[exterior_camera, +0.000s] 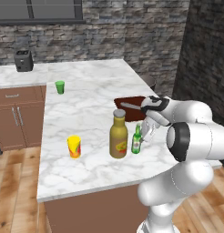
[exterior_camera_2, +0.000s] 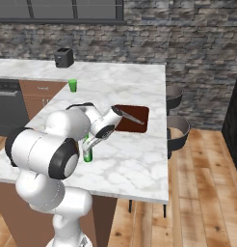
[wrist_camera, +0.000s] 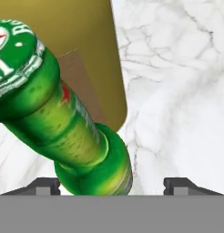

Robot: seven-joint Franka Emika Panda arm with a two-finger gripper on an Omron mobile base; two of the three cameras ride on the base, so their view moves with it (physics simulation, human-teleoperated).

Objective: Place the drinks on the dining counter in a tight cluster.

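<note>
We find the dining counter (exterior_camera: 86, 113), a white-grey marble top on a plain brown base, carrying the items under inspection. In the left base view the mustard-amber bottle (exterior_camera: 118, 134) with grey cap and yellow-red label stands upright near the counter's front edge, and the slim green bottle (exterior_camera: 137, 140) stands upright just beside it at its 3 o'clock; we cannot tell whether the two touch. The gripper (exterior_camera: 148, 132) hangs over the green bottle from 3 o'clock. In the hand view the two finger tips (wrist_camera: 45, 185) stand spread, one to each side of the green bottle's body with marble showing between the right tip and the glass; we record the fingers as parted and not pinching the bottle. The same view shows the amber bottle's wall directly behind the green one. In the right base view the green bottle (exterior_camera_2: 87, 153) shows its base below the wrist, standing on the marble. A yellow can (exterior_camera: 74, 147) with red markings stands at 9 o'clock of the amber bottle, well apart. A green cup (exterior_camera: 60, 87) stands farther back at 11 o'clock. A dark red cutting board (exterior_camera: 128, 105) with a knife (exterior_camera_2: 131, 116) on it lies behind the bottles at 12 o'clock. A black toaster (exterior_camera: 23, 60) sits on the far worktop.
</note>
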